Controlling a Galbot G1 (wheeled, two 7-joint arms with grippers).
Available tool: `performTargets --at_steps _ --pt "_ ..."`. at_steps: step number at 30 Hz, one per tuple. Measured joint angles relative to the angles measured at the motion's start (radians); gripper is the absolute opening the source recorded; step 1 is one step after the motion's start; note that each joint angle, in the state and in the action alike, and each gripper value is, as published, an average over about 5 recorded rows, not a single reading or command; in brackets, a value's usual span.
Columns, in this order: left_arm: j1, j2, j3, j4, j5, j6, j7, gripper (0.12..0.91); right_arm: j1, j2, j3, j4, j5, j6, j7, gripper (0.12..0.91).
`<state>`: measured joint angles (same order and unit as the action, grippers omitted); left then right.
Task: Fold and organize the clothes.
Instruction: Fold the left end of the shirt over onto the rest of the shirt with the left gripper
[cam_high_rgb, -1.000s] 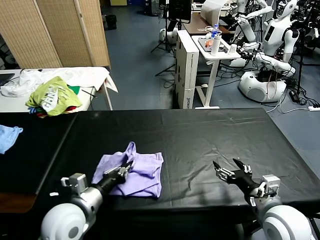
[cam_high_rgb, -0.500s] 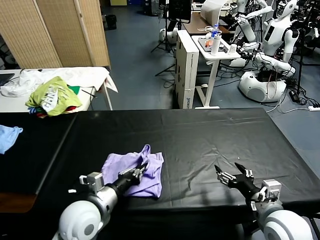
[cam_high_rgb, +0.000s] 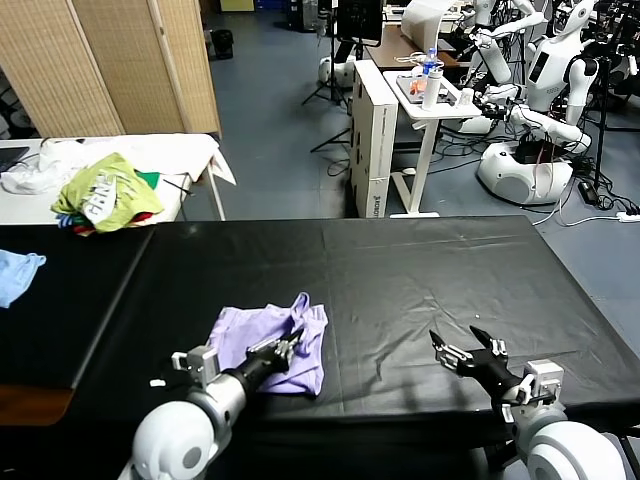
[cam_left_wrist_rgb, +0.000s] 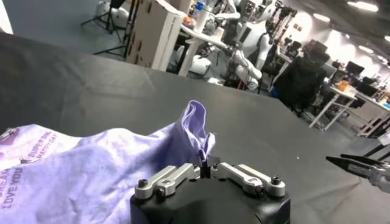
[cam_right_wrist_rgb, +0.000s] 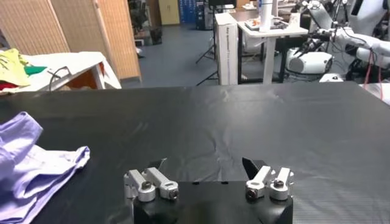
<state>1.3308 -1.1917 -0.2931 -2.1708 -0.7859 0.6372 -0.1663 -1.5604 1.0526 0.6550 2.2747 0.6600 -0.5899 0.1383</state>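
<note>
- A light blue cloth (cam_high_rgb: 18, 274) lay at the far left edge of the head view, about 9 o'clock, on the dark surface there.
- A yellow-green and white garment heap (cam_high_rgb: 105, 193) sat on a white side table (cam_high_rgb: 190, 152) at about 10 o'clock, beyond the bench.
- The wide bench covered in black sheeting (cam_high_rgb: 420, 270) filled the middle of the head view, its cover faintly creased.
- The pale lavender short-sleeved T-shirt of thin soft fabric (cam_high_rgb: 268, 347) lay bunched on the bench at about 7 o'clock from the bench's middle, near the front edge. One fold of it stood up in a peak at the shirt's right side.
- In the left wrist view the T-shirt (cam_left_wrist_rgb: 91, 170) showed a darker purple print of small lettering on the part lying flat.
- The left gripper (cam_high_rgb: 284, 347) was over the shirt's right half, its fingers pressed together on the raised lavender fold; the left wrist view showed the cloth rising straight from between the closed fingers (cam_left_wrist_rgb: 206, 172).
- The right gripper (cam_high_rgb: 468, 353) hovered low over bare black sheeting at about 5 o'clock, well apart from the shirt, its fingers spread wide and holding nothing (cam_right_wrist_rgb: 207, 167).
- White humanoid robots (cam_high_rgb: 545, 95) and a white cart (cam_high_rgb: 430, 100) stood on the floor at about 1 o'clock, behind the bench.
</note>
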Motion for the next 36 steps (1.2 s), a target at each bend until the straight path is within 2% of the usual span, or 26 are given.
performTargets --at_steps 7,10,12,17,20,22,25,29,33,36 --pt "-0.008 -0.018 0.006 0.013 0.002 0.016 -0.016 0.189 0.003 -0.005 -0.001 -0.003 -0.001 0.0 -0.001 0.907" --pt "-0.007 -0.021 0.006 0.017 0.0 0.018 -0.019 0.219 0.005 -0.005 -0.006 -0.007 -0.001 0.0 -0.001 0.907" --pt "-0.005 -0.022 0.005 0.016 0.0 0.019 -0.019 0.3 0.007 -0.004 -0.01 -0.01 -0.003 -0.001 -0.001 0.907" --pt "0.006 -0.02 0.0 0.006 0.0 0.022 -0.018 0.657 0.015 -0.001 -0.023 -0.013 -0.007 -0.001 -0.001 0.907" --pt "0.014 -0.016 -0.006 -0.003 0.0 0.024 -0.018 0.835 0.02 -0.001 -0.029 -0.015 -0.007 -0.002 -0.002 0.907" --pt "0.02 -0.015 -0.012 -0.009 -0.001 0.026 -0.018 0.887 0.023 -0.003 -0.032 -0.015 -0.007 -0.002 -0.003 0.907" --pt "0.031 -0.012 -0.024 -0.021 -0.002 0.028 -0.017 0.904 0.029 -0.013 -0.043 -0.015 -0.007 0.0 -0.017 0.907" --pt "0.049 0.0 -0.048 -0.044 -0.003 0.027 -0.015 0.907 0.051 -0.05 -0.077 -0.006 -0.011 0.03 -0.082 0.907" --pt "0.068 0.028 -0.099 -0.072 0.002 0.01 -0.001 0.907 0.1 -0.126 -0.149 0.004 -0.012 0.07 -0.149 0.907" --pt "0.08 0.058 -0.161 -0.082 0.007 -0.008 0.002 0.907 0.175 -0.196 -0.243 -0.002 -0.026 0.084 -0.188 0.907"
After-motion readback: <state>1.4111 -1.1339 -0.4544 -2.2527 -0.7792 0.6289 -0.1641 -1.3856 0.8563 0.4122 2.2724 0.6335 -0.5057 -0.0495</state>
